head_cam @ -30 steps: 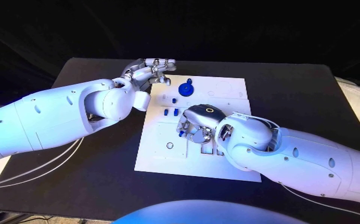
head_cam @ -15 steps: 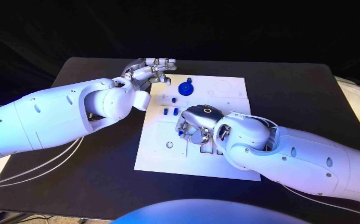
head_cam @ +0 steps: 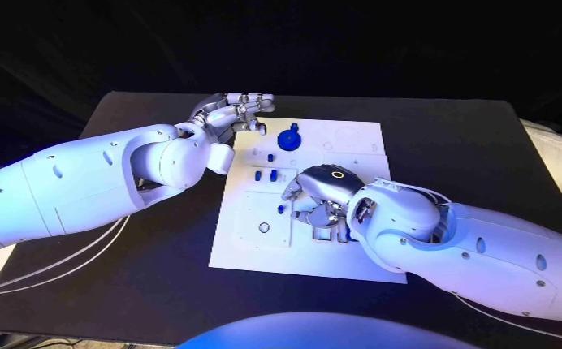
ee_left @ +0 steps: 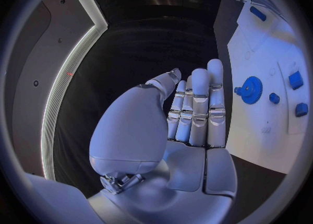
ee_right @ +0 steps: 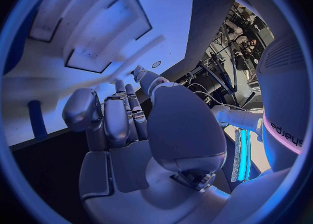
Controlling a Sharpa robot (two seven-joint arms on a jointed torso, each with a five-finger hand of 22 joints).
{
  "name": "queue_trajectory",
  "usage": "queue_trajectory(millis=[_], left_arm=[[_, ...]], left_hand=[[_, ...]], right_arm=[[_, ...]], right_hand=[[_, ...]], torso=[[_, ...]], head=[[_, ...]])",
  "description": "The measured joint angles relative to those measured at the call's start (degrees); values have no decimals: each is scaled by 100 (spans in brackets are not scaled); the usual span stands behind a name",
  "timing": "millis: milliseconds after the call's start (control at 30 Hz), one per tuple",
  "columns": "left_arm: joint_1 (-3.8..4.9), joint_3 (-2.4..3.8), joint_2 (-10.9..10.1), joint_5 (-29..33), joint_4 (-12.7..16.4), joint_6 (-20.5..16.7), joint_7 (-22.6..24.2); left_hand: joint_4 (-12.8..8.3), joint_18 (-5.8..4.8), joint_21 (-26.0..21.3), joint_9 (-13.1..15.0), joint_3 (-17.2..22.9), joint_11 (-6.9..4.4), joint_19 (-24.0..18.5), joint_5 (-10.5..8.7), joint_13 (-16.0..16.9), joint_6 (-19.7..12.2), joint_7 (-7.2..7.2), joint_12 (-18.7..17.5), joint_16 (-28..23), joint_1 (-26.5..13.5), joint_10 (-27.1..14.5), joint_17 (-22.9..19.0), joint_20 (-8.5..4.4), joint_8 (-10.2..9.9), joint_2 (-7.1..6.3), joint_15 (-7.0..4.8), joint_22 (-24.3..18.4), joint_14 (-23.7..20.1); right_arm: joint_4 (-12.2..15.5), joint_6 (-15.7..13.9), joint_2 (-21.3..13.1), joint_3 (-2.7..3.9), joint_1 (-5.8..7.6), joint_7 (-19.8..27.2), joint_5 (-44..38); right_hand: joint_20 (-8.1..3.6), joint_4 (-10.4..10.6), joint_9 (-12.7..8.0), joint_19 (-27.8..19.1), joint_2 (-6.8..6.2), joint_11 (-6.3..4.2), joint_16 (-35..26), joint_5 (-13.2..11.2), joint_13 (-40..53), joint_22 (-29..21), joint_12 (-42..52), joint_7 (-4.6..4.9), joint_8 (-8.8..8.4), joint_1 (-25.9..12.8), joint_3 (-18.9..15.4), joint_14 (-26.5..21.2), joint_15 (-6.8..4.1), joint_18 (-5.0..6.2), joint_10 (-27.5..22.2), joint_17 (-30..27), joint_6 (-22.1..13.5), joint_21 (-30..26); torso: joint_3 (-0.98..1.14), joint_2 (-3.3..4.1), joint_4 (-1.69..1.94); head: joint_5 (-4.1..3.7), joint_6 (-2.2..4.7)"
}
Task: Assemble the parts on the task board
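White task board flat mid-table — blue gear near far edge, small blue parts further in.

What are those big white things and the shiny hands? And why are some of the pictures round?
It is a robot with two white arms, each ending in a silver hand. One picture comes from a camera on its head, looking down at a black table. The round ones come from cameras at its wrists, behind each hand.

On the table lies a white task board with small blue parts, such as a blue gear and little blue pegs.

The left hand waits by the board's far corner, its fingers straight, side by side, holding nothing. The right hand reaches down over the middle of the board. Its fingers curl in, and I cannot tell if it holds a part.
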Motion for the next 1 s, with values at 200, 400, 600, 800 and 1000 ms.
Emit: queue_trajectory(millis=[200, 400, 600, 800, 1000], left_arm=[[-1, -7, -16, -2, -2, 9, -8], [-1, -10, -26, -7, 4, 23, -16], [-2, -11, -28, -17, 10, 48, -21], [-8, -13, -29, -26, 12, 69, -25], [-14, -14, -28, -33, 10, 89, -32]], left_hand=[[0, 0, 0, 0, 0, 2, 0, 0, 0, 0, 0, 0, 0, 0, -2, 0, 0, 0, 0, 0, 0, 0], [0, 0, 0, 0, 0, 19, 0, 0, 0, 0, 0, 0, 0, 0, -19, 1, 0, 0, 0, 1, 0, -1], [0, 0, 0, 0, 0, 19, 0, 0, 0, 0, 0, 0, 0, 0, -19, 1, 0, 0, 0, 1, 0, -1], [0, 1, 1, 1, 0, -2, 0, 0, 0, 0, -1, 0, 0, 0, -39, 1, 0, 0, 0, 1, 1, -1], [0, 1, 1, 1, 0, -2, 0, 0, 0, 0, -1, 0, 0, 0, -39, 1, 0, 0, 0, 1, 1, -1]], right_arm=[[367, -159, -563, 108, 194, -42, 15], [437, -148, -1025, 144, 439, -163, 24], [372, -9, -1207, 146, 505, -300, -1], [285, 132, -1194, 146, 516, -371, -47], [189, 239, -1077, 140, 516, -388, -90]], right_hand=[[-6, -4, 2, 6, 0, -48, 0, 0, 0, 45, 124, -39, 0, 0, -41, -2, -6, 0, 120, 26, 42, 0], [-208, 39, -11, 41, -28, -162, 0, 0, -27, 34, 38, -170, 0, 20, -250, -12, -221, 0, -184, -15, -57, 1], [-228, 119, -11, 21, -99, -181, 0, -123, -26, 5, 11, -209, 0, 38, -449, -21, -229, 0, -345, -43, -100, -21], [-248, 103, -10, 41, -66, -181, -22, -124, -26, -3, 11, -209, 0, 71, -466, 0, -250, 0, -346, -58, -100, -21], [-248, 119, -10, 41, 20, -177, -23, -124, -13, -3, 58, -238, 0, 157, -482, 0, -250, 0, -313, -58, -70, -21]], torso=[[-3, -2, -13], [-6, -5, -35], [-3, -7, -48], [-1, -7, -38], [-3, -3, -30]], head=[[-48, 38], [-102, 85], [-121, 110], [-141, 125], [-145, 129]])
